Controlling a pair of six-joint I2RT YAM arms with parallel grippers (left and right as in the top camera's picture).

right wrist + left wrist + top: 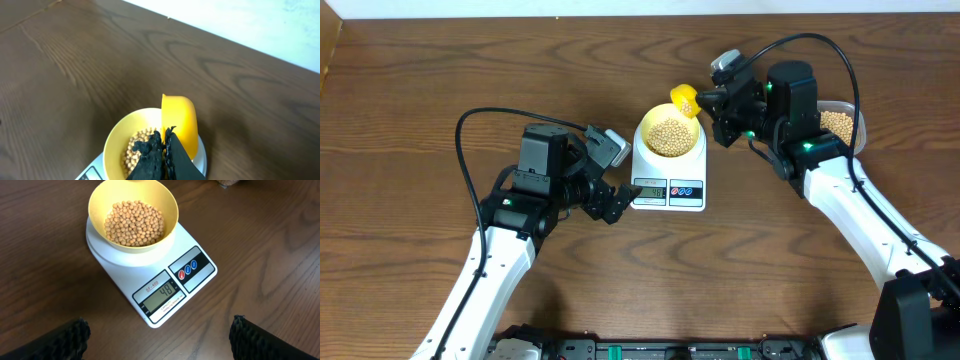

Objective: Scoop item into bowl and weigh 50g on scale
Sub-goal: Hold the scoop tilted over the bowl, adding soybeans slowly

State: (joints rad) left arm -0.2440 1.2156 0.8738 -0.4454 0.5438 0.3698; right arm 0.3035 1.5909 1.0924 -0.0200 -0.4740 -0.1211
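Note:
The pale yellow-green bowl (647, 127) stands on the white scale (690, 193), filled with tan beans (670, 138). In the left wrist view the bowl (100, 197) holds the beans (134, 222), and the scale (200, 280) display reads 48. My right gripper (708, 103) is shut on the handle of the bright yellow scoop (683, 99), which is tilted over the bowl's back right rim. In the right wrist view the fingers (165, 136) pinch the scoop (180, 117) above the bowl (116, 142). My left gripper (611, 180) is open and empty just left of the scale; its fingers (160, 342) are spread wide.
A clear plastic tub (840, 124) with more beans stands at the right, partly hidden behind my right arm. The table is dark brown wood (440, 80). A pale wall edge shows at the back (260, 25).

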